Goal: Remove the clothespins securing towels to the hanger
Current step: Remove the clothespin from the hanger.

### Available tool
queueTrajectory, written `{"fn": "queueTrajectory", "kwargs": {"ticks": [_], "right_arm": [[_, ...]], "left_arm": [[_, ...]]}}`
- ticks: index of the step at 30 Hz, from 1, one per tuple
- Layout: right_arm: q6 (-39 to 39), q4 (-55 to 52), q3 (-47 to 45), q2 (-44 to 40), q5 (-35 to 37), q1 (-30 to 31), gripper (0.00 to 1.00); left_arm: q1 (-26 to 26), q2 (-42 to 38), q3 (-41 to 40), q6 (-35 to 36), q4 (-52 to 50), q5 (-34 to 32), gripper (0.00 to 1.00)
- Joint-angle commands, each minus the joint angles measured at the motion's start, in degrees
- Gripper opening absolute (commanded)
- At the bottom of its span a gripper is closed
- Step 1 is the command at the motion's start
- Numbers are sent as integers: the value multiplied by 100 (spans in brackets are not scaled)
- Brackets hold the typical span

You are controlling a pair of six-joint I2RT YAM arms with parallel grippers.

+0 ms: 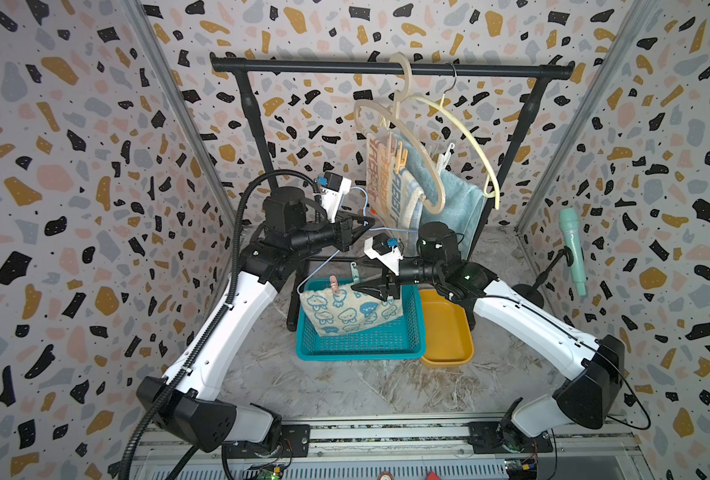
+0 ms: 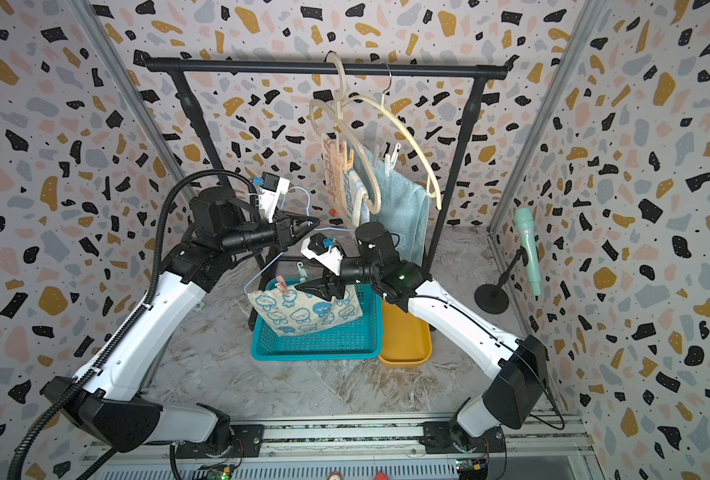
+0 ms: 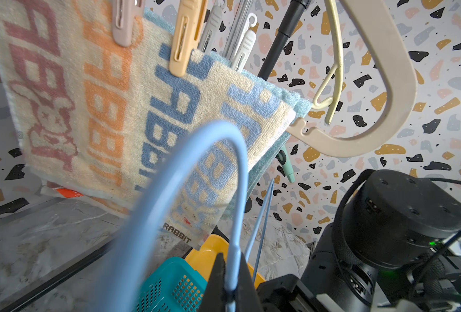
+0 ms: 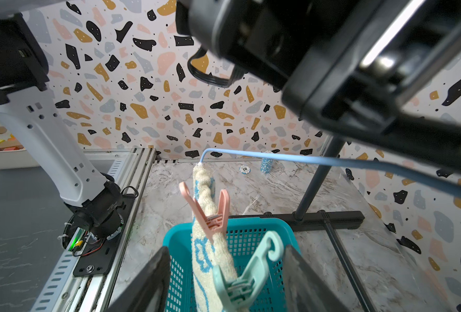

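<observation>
Left gripper pinching blue hanger, right wrist shows mint clothespin between jaws

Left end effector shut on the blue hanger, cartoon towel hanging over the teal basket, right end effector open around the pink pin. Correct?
Wrong pin. The right wrist view shows the right end effector open around the mint green pin; the pink pin sits farther along the cartoon towel. The rest stands.

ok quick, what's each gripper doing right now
left gripper: shut on the blue wire hanger.
right gripper: open, jaws either side of the mint clothespin.
</observation>
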Motion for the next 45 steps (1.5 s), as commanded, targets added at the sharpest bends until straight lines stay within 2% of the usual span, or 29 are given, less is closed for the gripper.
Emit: {"fn": "queueTrajectory", "kwargs": {"ticks": [1, 10, 17, 24, 33, 45], "right_arm": [[-96, -156, 256, -15, -167, -22, 65], [-97, -171, 270, 52, -281, -24, 55], [-94, -255, 278, 107, -327, -24, 59], [-124, -356, 243, 117, -241, -6, 60], [-109, -339, 225, 125, -324, 24, 50], [-129, -428, 256, 159, -396, 29, 47]], "left_arm": [[-31, -165, 90, -37, 92, 187, 0], [-28, -160, 93, -107, 136, 305, 0], [-26, -158, 78, -195, 207, 349, 0], [-32, -153, 87, -327, 253, 290, 0], [-28, -154, 90, -354, 264, 307, 0], [-28, -90, 94, -346, 245, 386, 0]]}}
